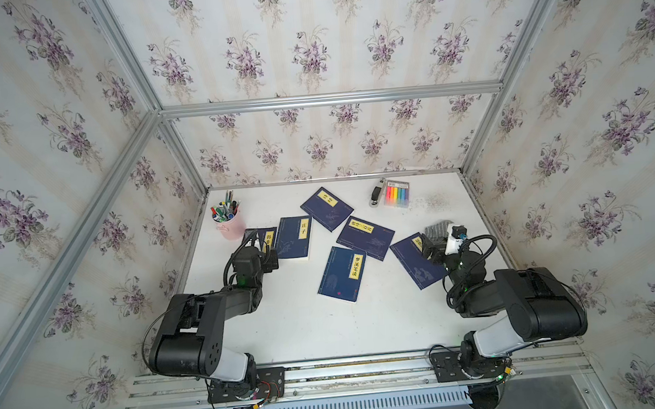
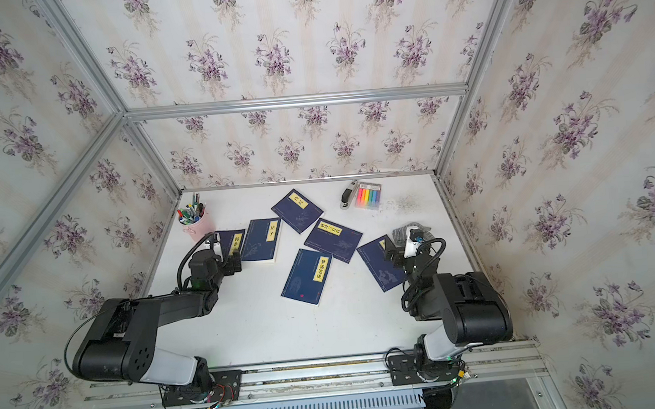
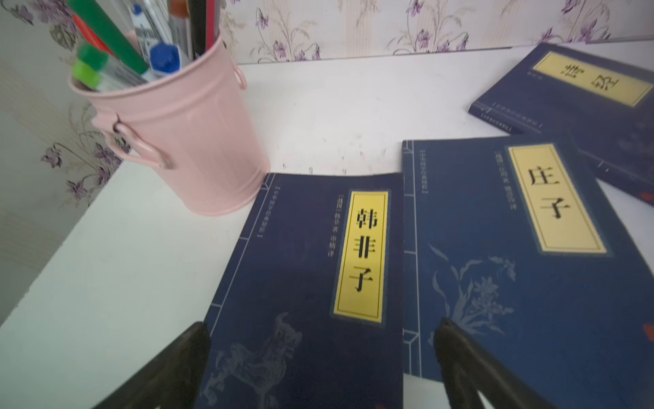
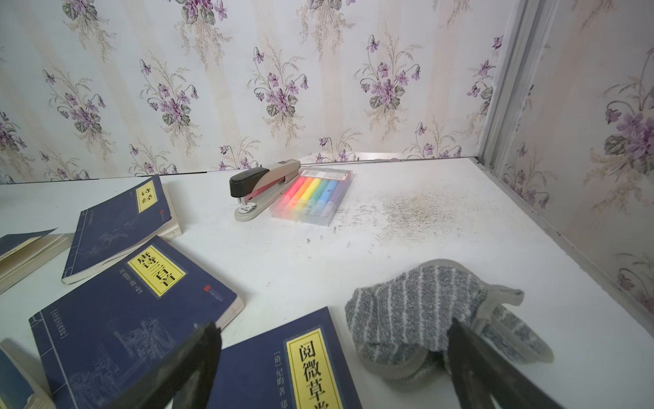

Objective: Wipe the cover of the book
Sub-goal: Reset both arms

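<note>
Right claw (image 4: 332,325): jaws spread wide, nothing between them. It hovers low over the far end of the rightmost blue book (image 4: 269,371), which lies flat on the white surface (image 1: 306,325).

Striped grey cloth (image 4: 417,308): a bunched heap resting on the surface, not held. In both top views it sits just past the right claw, toward the back wall and slightly toward the right side wall (image 1: 438,229). It lies just beside the far corner of the rightmost blue book; I cannot tell whether they touch. In the right wrist view one finger (image 4: 470,354) overlaps the heap's near edge, so the cloth is off-centre to the jaw gap, not between the jaws. The heap is somewhat wider than deep, with no clear long axis to align on.

Rightmost blue book, long axis: slants from the back toward the front edge, with the near end further right.

Left claw (image 3: 320,325): also spread and empty, above the leftmost blue book (image 3: 300,283) beside the pink pen bucket (image 3: 184,141). It is well apart from the cloth, with five books between.

Judgement: the right arm is far nearer. The coming move is probably a short reach forward and a shift sideways to centre the heap in the jaws.
</note>
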Robot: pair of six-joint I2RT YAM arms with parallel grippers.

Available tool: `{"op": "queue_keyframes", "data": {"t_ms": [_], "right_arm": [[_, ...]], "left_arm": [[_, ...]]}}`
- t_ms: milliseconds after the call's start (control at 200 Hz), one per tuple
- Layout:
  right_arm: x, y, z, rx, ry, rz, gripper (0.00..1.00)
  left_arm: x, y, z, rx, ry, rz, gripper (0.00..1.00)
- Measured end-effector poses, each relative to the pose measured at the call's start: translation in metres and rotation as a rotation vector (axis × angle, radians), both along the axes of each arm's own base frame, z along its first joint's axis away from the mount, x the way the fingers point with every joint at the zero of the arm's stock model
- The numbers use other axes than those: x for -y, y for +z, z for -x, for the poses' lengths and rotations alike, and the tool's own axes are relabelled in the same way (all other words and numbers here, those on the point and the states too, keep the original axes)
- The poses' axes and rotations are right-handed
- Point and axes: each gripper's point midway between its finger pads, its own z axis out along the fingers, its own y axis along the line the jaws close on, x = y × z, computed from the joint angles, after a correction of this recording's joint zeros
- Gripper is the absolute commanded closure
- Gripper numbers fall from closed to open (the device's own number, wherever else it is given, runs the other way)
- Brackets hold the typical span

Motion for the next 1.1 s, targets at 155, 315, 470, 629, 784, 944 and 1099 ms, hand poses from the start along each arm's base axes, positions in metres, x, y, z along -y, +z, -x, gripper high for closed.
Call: {"op": "queue_keyframes", "data": {"t_ms": [155,315,470,629,784,944,1099], "right_arm": [[0.001,0.008,-0.007,0.019,-0.005,0.000,0.00],[0.003,0.007,-0.017,0.000,-0.016,0.002,0.00],[0.003,0.002,-0.018,-0.025,-0.018,0.003,0.00],[0.003,0.001,-0.018,-0.030,-0.018,0.003,0.00],[0.003,0.001,-0.018,-0.029,-0.018,0.003,0.00],[0.003,0.001,-0.018,-0.030,-0.018,0.003,0.00],[0.003,0.001,-0.018,-0.030,-0.018,0.003,0.00]], "left_arm": [[0.000,0.004,-0.003,0.013,-0.003,0.006,0.00],[0.001,0.003,-0.003,0.008,-0.011,0.010,0.00],[0.001,0.004,-0.003,0.009,-0.013,0.011,0.00],[0.001,0.005,-0.004,0.013,-0.011,0.014,0.00],[0.000,0.005,-0.005,0.014,-0.010,0.015,0.00],[0.000,0.005,-0.005,0.014,-0.010,0.015,0.00],[0.000,0.005,-0.005,0.013,-0.011,0.015,0.00]]}}
